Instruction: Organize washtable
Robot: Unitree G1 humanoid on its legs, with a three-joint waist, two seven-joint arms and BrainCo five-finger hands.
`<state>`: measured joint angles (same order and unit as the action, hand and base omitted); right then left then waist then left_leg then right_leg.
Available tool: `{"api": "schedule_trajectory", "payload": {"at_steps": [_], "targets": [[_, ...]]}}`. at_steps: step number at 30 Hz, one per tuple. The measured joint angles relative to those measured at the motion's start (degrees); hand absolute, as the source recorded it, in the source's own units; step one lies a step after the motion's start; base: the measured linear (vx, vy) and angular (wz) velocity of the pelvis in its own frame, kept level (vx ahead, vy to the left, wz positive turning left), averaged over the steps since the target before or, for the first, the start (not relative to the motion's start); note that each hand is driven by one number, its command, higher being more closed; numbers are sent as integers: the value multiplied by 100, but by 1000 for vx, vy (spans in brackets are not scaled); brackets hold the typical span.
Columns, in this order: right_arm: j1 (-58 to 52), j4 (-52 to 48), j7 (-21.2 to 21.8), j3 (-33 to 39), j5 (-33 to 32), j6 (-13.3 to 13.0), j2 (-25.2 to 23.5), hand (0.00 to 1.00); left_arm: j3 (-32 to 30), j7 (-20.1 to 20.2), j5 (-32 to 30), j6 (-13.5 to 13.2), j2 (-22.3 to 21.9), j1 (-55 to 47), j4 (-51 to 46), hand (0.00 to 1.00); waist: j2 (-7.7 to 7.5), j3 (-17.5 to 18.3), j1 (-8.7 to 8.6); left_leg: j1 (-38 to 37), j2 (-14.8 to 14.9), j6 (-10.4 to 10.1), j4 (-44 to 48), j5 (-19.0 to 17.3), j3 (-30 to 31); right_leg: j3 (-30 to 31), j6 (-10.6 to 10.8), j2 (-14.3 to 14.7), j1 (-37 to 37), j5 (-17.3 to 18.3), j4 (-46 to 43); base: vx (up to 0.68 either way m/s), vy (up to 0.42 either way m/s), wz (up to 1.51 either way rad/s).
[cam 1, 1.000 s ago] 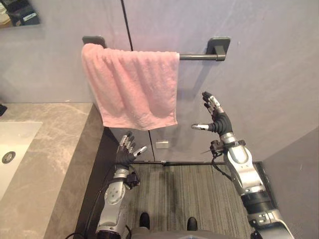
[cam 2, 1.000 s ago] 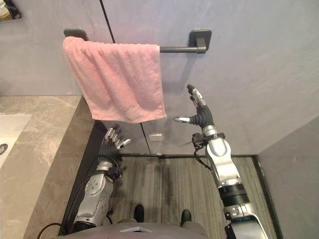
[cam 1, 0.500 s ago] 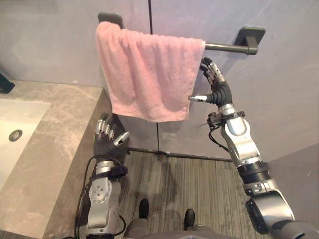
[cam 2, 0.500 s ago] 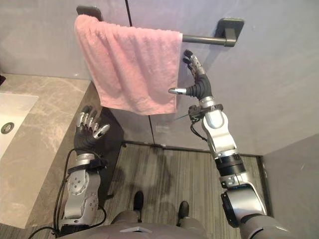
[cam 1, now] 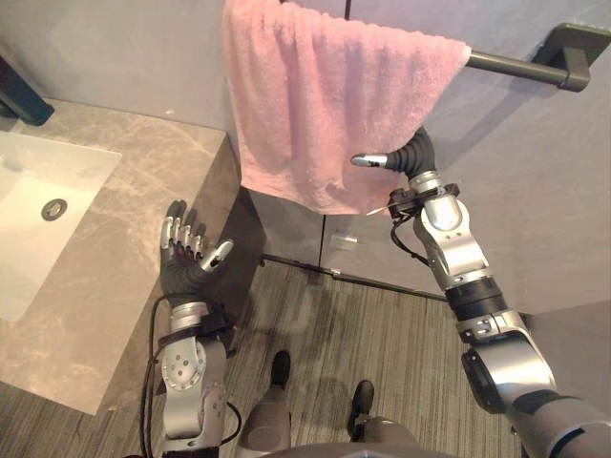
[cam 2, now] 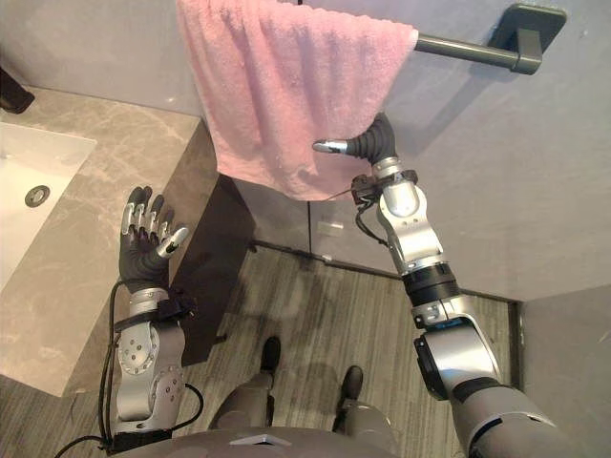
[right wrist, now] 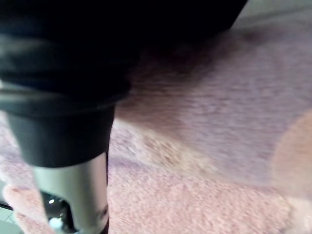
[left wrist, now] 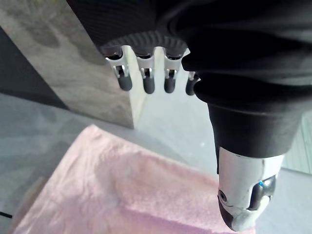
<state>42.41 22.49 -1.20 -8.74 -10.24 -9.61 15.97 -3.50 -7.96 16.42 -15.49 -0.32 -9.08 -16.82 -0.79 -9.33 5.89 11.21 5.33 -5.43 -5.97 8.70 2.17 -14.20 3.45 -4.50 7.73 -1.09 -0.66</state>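
– Right hand point(cam 1: 412, 155), item one: where is it sitting?
– Below the towel bar point(cam 1: 523, 65), under its middle stretch. It is pressing into the lower right edge of the pink towel point(cam 1: 325, 95). Its thumb is standing out in front of the cloth and the rest is lying behind it, so I cannot tell whether it is gripping.

– Item two, the towel?
– It is hanging draped over the bar's left part, leaving the bar's right end and bracket bare. Its fold is running along the bar, left to right across the wall, and its length is dropping straight down from the bar.

– Item three, the left hand point(cam 1: 187, 260)?
– It is holding open and empty, fingers straight and pointing up, well below the bar's left end. It is sitting beside the corner of the stone counter point(cam 1: 124, 215). Its wrist view is showing the towel apart from it.

– Which hand is nearer?
– The right one, which is touching the cloth; the left is well apart. As I judge it, the coming move is turning on this: the towel is lying above and to the left of the right hand. Any pull would be working down off the bar or sideways along it.

– Changes against half a second ago?
– The whole view is shifting, so that is the camera moving and not the bar. The right hand was standing just beside the towel's right edge, spread and clear of the cloth. Now it is sitting further along under the bar, partly behind the towel. The towel is hanging as before, and the left hand is keeping open by the counter corner.
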Motion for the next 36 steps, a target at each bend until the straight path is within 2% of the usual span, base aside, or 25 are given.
{"api": "schedule_trajectory", "payload": {"at_steps": [5, 17, 21, 26, 30, 36], "targets": [[155, 58, -44, 2, -170, 105, -111, 100, 8, -21, -4, -4, -4, 22, -154, 0, 18, -227, -7, 38, 1, 13, -2, 52, 25, -65, -1, 0, 22, -24, 4, -54, 12, 3], [156, 64, -124, 50, -213, 105, -139, 100, 32, -142, -11, -8, 12, 139, -140, 0, 21, -243, -68, 38, 4, -18, 38, 85, -93, -10, -15, -8, 56, -76, 9, 3, 0, -3], [120, 64, -76, 52, -214, 106, -115, 100, 308, -155, -14, -74, 368, 742, 421, 0, 21, -244, -68, 15, 96, -18, 55, 104, -392, 245, -53, 34, 138, -207, 41, -44, 8, -25], [53, 35, 4, 50, -215, 105, -48, 100, 330, -194, -7, -74, 654, 1471, 1064, 0, 20, -243, -117, -26, 186, 3, 1, 87, -655, 483, -81, 124, 153, -397, 240, -84, -6, -31], [22, -14, 9, 36, -221, 98, -19, 100, 293, -391, -20, -74, 907, 1998, 1358, 0, 13, -241, -225, -26, 217, 4, 0, 88, -794, 604, -65, 171, 166, -505, 371, -54, -8, -20], [-175, -281, 10, 19, -244, 16, -27, 100, 302, -710, -464, -76, 1017, 2683, 1851, 0, -6, -229, -243, -46, 219, 5, 2, 89, -1007, 822, -79, 175, 223, -613, 450, 5, 4, -17]]}}
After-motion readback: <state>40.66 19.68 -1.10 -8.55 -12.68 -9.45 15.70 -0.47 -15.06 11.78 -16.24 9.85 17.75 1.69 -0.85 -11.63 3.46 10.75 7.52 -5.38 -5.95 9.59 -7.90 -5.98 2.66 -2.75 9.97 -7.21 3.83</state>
